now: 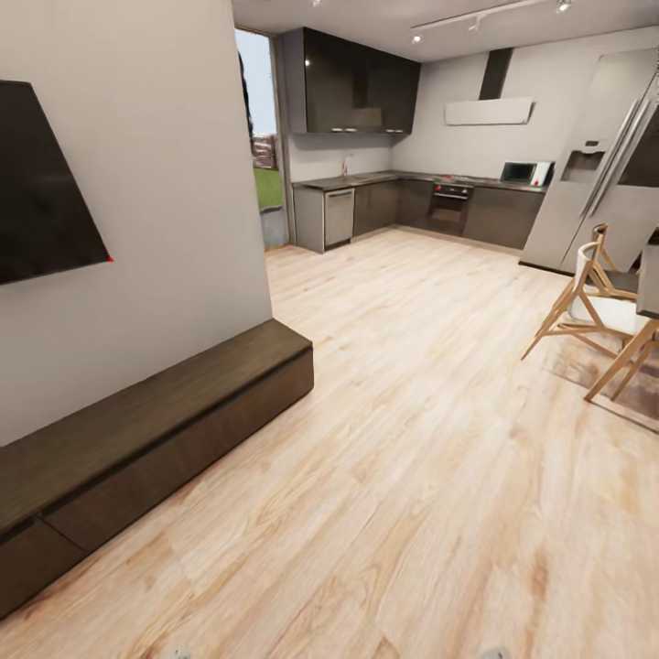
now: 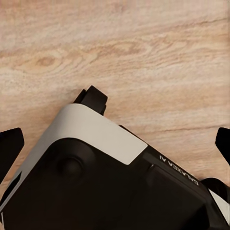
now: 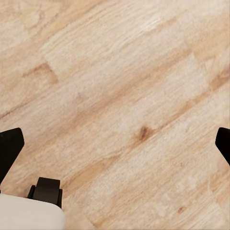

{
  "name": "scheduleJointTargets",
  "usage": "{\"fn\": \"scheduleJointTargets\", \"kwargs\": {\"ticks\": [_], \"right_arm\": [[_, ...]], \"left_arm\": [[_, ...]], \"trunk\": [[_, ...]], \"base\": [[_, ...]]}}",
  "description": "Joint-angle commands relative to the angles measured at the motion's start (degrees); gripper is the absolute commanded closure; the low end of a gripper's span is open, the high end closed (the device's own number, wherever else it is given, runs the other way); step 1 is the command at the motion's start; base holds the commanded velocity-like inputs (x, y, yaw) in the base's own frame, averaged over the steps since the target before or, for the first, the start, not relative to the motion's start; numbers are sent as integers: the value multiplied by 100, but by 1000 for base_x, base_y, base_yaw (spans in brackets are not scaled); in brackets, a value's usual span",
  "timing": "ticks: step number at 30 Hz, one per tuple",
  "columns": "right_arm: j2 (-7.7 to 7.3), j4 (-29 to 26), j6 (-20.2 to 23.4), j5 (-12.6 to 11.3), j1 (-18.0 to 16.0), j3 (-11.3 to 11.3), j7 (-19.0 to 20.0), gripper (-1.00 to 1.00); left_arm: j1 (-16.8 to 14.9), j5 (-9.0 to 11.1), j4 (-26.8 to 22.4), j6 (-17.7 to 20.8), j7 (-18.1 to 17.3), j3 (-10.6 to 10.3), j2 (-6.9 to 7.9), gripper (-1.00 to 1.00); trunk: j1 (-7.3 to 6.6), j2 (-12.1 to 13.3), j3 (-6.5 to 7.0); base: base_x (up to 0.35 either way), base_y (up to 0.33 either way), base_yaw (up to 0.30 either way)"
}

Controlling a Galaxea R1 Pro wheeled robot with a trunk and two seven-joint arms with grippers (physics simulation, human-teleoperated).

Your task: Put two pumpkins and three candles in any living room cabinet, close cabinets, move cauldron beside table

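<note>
Robot's just out on the wood floor (image 1: 412, 439) here. Left jaws (image 2: 115, 143) and right jaws (image 3: 115, 143) both spread wide, nothing between them but floorboards, and the robot's own base (image 2: 96, 182) under the left ones. Low dark cabinet (image 1: 137, 430) runs along the wall, drawers shut, well away from both jaws.

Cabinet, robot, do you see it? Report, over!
Both tools open, holding nothing, over wood floor. Cabinet along left wall, drawers shut. Path clear; chairs far right.
</note>
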Motion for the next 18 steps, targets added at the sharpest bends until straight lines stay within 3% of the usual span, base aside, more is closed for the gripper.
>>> {"fn": "scheduleJointTargets", "kwargs": {"ticks": [1, 9, 18], "right_arm": [[-1, 0, 0, 0, 0, 0, 0, -100], [-4, 0, 0, 0, 2, 0, 0, -100], [3, 9, 17, 0, 1, 0, 0, -100]], "left_arm": [[0, -1, 0, 0, 0, 0, 0, -100], [0, 3, 0, 0, 0, 0, 0, -100], [0, -37, 0, 0, 0, -8, -2, -100]], "trunk": [[0, 0, 10], [0, 0, 80], [0, 0, 89]], "base": [[0, 0, 0], [8, 0, 0], [280, 0, 0]]}}
